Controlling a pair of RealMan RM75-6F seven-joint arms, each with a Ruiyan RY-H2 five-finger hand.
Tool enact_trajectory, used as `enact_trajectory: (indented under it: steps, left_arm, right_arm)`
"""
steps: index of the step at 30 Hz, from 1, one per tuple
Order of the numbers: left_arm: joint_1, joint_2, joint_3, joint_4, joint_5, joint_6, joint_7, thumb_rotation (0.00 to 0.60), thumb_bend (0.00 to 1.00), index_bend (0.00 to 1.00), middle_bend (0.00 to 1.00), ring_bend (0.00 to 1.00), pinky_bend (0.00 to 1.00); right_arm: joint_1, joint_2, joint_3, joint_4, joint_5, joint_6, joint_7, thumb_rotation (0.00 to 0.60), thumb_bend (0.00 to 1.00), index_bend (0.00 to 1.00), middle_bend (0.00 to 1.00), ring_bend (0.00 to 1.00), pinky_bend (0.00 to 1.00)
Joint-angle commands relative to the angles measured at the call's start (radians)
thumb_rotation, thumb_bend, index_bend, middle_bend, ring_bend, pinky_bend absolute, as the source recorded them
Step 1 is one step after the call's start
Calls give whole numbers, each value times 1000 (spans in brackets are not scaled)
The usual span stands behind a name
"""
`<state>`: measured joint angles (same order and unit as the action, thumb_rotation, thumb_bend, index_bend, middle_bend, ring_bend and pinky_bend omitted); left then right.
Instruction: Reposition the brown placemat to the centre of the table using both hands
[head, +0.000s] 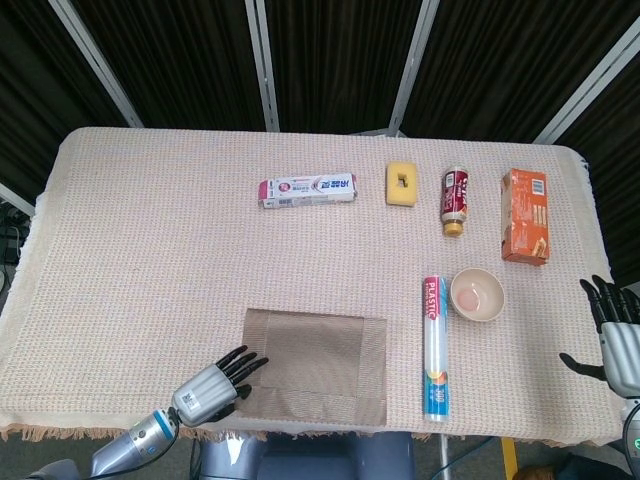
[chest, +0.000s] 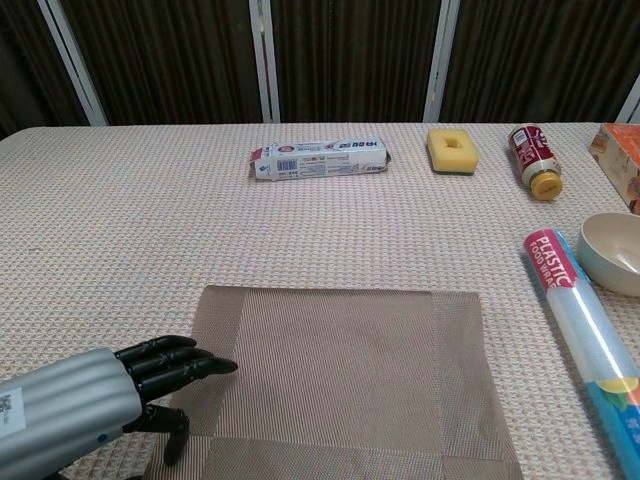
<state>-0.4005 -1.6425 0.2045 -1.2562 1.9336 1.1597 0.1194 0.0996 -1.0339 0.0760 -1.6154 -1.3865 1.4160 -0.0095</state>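
The brown placemat (head: 315, 352) (chest: 335, 375) lies flat near the table's front edge, a little left of the middle. My left hand (head: 215, 382) (chest: 120, 388) is at the mat's front-left corner, fingers stretched out over the mat's edge and holding nothing. In the head view my right hand (head: 617, 335) hangs off the table's right edge with fingers spread and nothing in them; the chest view does not show it.
A plastic-wrap roll (head: 434, 347) lies just right of the mat, a cream bowl (head: 477, 295) beside it. Along the back are a toothpaste box (head: 307, 190), a yellow sponge (head: 402, 183), a brown bottle (head: 456, 199) and an orange box (head: 525, 215).
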Motion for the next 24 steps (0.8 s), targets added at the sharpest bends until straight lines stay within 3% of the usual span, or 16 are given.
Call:
enact_trajectory:
  steps: [1,14,24]
  left_arm:
    - [-2,-11,4,7,1,7,-3,600,354,457,0,0,0]
    - [-11,-28,14,0,-15,7,19,600,459,602,0,0,0]
    - [-24,-14,0,-53,-36,15,16,600,470,662,0,0,0]
  right_arm:
    - [0,1,0,0,0,-3,1,600,0,0,0,0,0]
    - [-2,7,2,-3,-4,-9,12,600,0,0,0,0,0]
    - [-4,10,4,-7,-5,-7,12,600,0,0,0,0,0]
